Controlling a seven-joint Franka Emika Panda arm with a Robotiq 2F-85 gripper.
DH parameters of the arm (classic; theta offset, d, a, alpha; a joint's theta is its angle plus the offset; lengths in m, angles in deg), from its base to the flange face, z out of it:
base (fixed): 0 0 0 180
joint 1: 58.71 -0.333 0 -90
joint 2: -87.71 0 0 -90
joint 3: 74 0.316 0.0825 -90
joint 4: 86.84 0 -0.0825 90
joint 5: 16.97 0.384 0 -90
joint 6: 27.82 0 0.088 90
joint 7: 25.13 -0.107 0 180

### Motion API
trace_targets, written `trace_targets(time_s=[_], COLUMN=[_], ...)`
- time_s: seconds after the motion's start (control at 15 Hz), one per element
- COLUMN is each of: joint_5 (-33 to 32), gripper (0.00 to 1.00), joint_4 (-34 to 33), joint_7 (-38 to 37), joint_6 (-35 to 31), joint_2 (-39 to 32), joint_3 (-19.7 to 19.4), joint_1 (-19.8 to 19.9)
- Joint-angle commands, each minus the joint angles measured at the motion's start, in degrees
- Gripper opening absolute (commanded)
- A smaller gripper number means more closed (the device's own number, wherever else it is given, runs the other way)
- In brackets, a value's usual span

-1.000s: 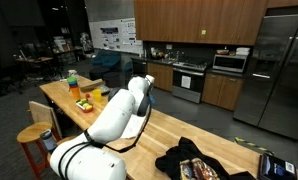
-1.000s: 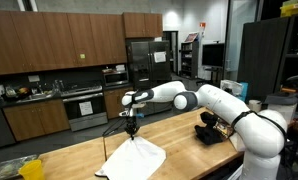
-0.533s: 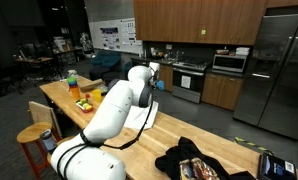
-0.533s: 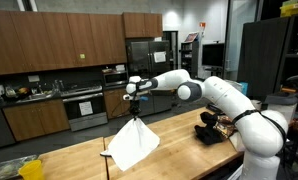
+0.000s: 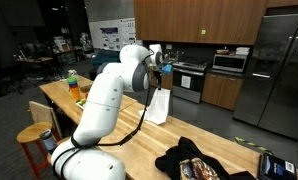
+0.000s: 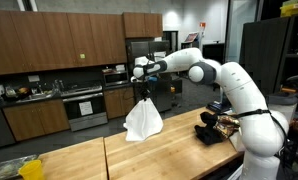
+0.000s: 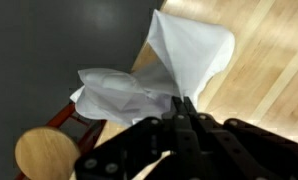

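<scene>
Wood in a pale butcher-block finish makes up the long table (image 5: 167, 136), which fills the lower part of both exterior views (image 6: 159, 156). Above it the white robot arm (image 5: 107, 92) reaches up and out, and from its end hangs the white cloth (image 5: 159, 104), its lower edge still resting on the tabletop. The cloth is pinched at a single point near its top, so it falls in a loose cone that widens downward, with soft folds and a crumpled lower edge (image 6: 142, 120). In the wrist view it spreads away from the fingertips as a creased, bunched sheet (image 7: 179, 60) over light wood and dark floor. On the table, near the arm's base, lies an open black bag (image 5: 194, 160); something is inside it, brightly coloured and patterned. A round wooden stool (image 5: 34, 135) stands beside the table. At the far end of the table stands a stack of coloured cups (image 5: 72, 78). The gripper (image 7: 181, 102) has its dark fingers closed tight together on the cloth's top (image 6: 144, 94).
</scene>
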Motion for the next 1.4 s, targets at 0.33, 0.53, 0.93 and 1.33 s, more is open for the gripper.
trace_targets(time_s=[0.33,0.53,0.93,1.33], joint_5=[-2.1,-2.1,-4.1,-5.6], gripper=[0.02,0.02,0.00,0.00], joint_4=[14.1,16.3,21.1,30.9], joint_7=[-1.7,-1.7,-4.5,-13.7], joint_6=[-0.9,-1.0,-0.4,0.2], joint_2=[13.9,15.4,18.1,27.9], joint_3=[-1.6,-1.6,-3.5,-9.0], joint_1=[1.5,1.6,2.6,8.0])
